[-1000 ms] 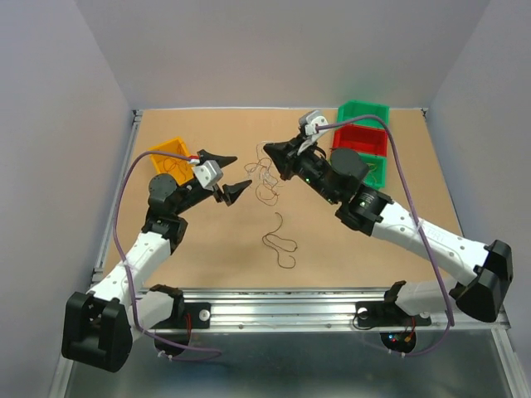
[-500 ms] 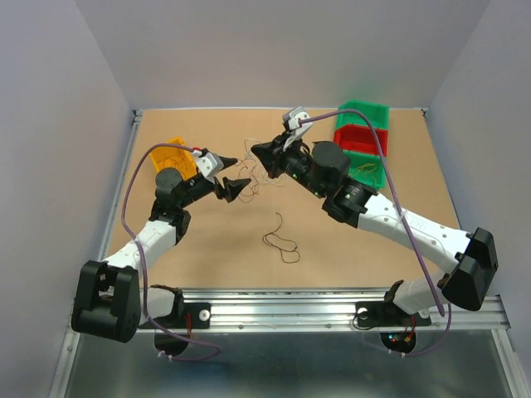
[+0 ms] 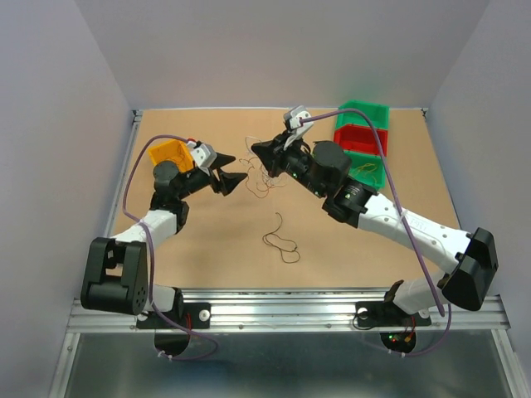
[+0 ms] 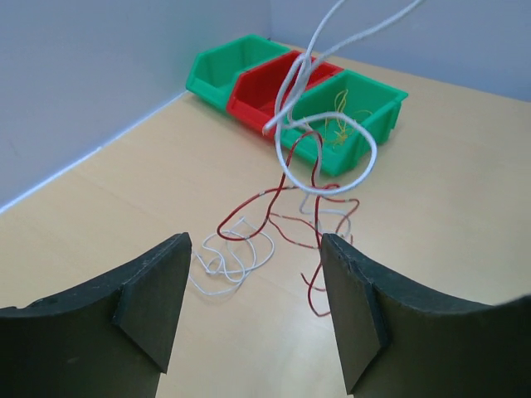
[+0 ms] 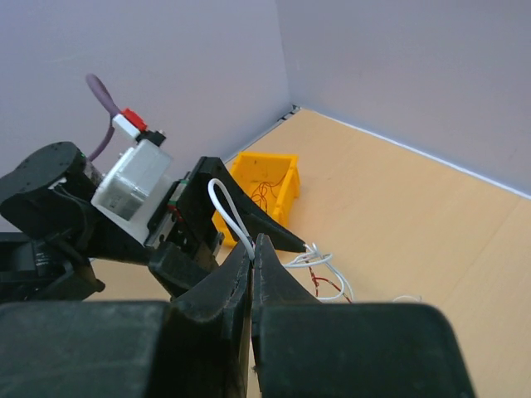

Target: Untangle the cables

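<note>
Illumination is bright, even and diffuse, falling from overhead. Shadows on the bench [image 3: 224,249] are faint and soft-edged beneath both arms. There is no hard glare, only a mild sheen on the bench in the left wrist view. The top view is sharp, with walls splaying outward at the frame edges. The left tool [image 4: 253,274] and right tool [image 5: 252,249] read dark, close and soft. The cables [image 4: 319,189] stay fairly crisp.

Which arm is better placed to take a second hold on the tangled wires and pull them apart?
Probably left. The right gripper is shut on a thin white wire loop, holding up the clump of thin red and white wires. The left gripper is open, facing those hanging strands.
</note>
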Robot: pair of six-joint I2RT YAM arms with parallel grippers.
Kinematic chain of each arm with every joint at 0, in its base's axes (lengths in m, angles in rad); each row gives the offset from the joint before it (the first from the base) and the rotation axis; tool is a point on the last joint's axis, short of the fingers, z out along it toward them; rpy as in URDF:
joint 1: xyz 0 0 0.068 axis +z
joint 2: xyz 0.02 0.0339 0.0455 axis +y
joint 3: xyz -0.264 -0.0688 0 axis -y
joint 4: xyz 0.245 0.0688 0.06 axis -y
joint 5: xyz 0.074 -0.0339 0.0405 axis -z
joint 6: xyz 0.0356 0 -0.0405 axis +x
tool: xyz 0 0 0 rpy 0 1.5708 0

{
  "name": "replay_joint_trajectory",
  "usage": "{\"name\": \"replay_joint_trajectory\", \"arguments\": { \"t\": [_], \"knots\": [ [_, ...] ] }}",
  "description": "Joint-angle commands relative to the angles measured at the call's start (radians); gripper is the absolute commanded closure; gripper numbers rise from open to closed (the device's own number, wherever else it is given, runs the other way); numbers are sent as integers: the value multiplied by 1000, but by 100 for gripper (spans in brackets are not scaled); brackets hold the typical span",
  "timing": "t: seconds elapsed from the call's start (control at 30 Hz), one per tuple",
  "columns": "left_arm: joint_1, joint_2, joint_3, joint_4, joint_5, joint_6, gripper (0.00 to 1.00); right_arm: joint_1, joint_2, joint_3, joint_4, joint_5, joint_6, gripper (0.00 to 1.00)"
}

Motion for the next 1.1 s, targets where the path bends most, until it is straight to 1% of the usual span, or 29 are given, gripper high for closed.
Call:
{"name": "replay_joint_trajectory", "arguments": {
  "t": [0.0, 0.2, 0.23, 0.37, 0.43, 0.47, 0.57, 0.63, 0.73, 0.8, 0.83, 0.87, 0.9, 0.97, 1.0, 1.03, 1.07],
  "knots": [
    [-4, 24, 50, 30, 65, 2, 26, 2, -31, 83, 72, 26, 15, 99],
    [-15, 58, 65, 27, 96, 1, 26, -1, -20, 97, 85, 34, 13, 99],
    [-16, 62, 67, 26, 99, 28, 26, 0, -15, 101, 85, 32, 15, 99],
    [-29, 102, 91, 3, 115, 42, 33, 2, 3, 121, 85, 29, 19, 99],
    [-33, 115, 98, -5, 117, 44, 34, 2, 8, 126, 85, 29, 21, 99],
    [-36, 125, 104, -11, 112, 50, 38, 0, 9, 129, 85, 28, 21, 99],
    [-50, 147, 125, -35, 111, 59, 45, 2, 9, 129, 88, 23, 22, 100],
    [-56, 158, 134, -48, 122, 67, 45, 2, 8, 129, 94, 23, 24, 99],
    [-68, 158, 133, -63, 131, 97, 37, 0, 11, 132, 94, 29, 21, 100],
    [-75, 147, 122, -68, 109, 116, 33, 0, 12, 132, 94, 31, 21, 99],
    [-78, 145, 121, -71, 102, 122, 36, 2, 11, 131, 94, 32, 21, 99],
    [-79, 148, 127, -78, 94, 122, 45, 0, 12, 131, 94, 32, 21, 100],
    [-84, 151, 134, -91, 86, 127, 62, 0, 14, 131, 94, 31, 22, 100],
    [-87, 170, 162, -138, 67, 139, 79, 0, 15, 132, 95, 32, 24, 99],
    [-87, 177, 170, -148, 56, 140, 96, 0, 17, 134, 95, 35, 22, 99],
    [-87, 185, 174, -157, 45, 144, 100, 2, 15, 137, 94, 44, 18, 99],
    [-87, 190, 187, -169, 36, 148, 100, 2, 14, 140, 94, 54, 13, 100]
  ]
}}
